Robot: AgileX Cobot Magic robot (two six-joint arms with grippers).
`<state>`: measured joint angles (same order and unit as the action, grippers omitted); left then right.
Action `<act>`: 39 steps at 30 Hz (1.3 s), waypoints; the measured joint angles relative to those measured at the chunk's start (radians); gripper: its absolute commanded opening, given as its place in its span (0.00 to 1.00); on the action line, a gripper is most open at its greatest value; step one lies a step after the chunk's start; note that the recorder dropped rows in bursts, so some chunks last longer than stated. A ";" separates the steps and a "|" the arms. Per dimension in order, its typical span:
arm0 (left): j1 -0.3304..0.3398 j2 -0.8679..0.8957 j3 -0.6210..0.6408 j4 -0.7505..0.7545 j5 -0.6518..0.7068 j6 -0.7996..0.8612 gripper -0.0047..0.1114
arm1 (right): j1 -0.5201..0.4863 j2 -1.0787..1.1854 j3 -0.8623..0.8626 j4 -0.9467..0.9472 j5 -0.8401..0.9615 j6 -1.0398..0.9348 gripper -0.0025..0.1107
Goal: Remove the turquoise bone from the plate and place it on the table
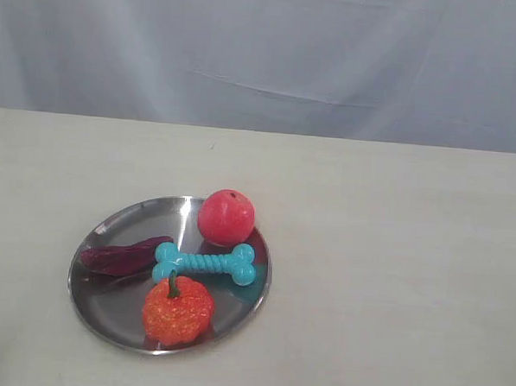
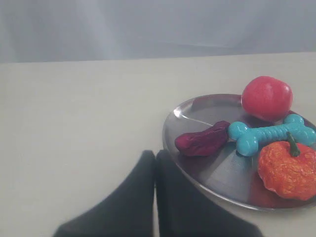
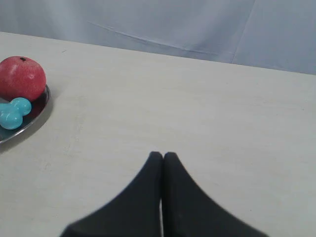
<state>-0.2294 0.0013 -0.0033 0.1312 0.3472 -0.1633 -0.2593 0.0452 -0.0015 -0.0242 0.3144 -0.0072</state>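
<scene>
The turquoise bone point(image 1: 205, 262) lies across the middle of the silver plate point(image 1: 113, 306), between a red ball and an orange pumpkin. In the left wrist view the bone point(image 2: 271, 134) rests beside a purple piece. My left gripper point(image 2: 155, 156) is shut and empty, its dark tips well above the table. My right gripper point(image 3: 162, 156) is shut too, over bare table point(image 3: 207, 108), far from the plate point(image 3: 29, 123); only one knob of the bone point(image 3: 12, 115) shows there. Neither gripper appears in the exterior view.
On the plate also sit a red ball point(image 1: 226, 217), an orange pumpkin point(image 1: 177, 311) and a dark purple piece point(image 1: 120, 257). A pale grey cloth backdrop point(image 1: 265, 55) closes the far side of the cream table point(image 1: 392, 278).
</scene>
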 measured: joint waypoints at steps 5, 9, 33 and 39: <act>0.000 0.000 0.000 0.000 0.000 0.000 0.04 | 0.000 0.000 0.000 0.000 0.000 0.000 0.02; 0.000 0.000 0.000 0.000 0.000 0.000 0.04 | 0.000 0.000 0.000 0.000 0.000 0.000 0.02; 0.000 0.000 0.000 0.000 0.000 0.000 0.04 | 0.000 0.000 -0.007 0.000 0.010 0.000 0.02; 0.000 0.000 0.000 0.000 0.000 0.000 0.04 | 0.000 -0.002 -0.141 0.000 0.019 0.000 0.02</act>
<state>-0.2294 0.0013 -0.0033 0.1312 0.3472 -0.1633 -0.2593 0.0437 -0.1424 -0.0242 0.3332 -0.0072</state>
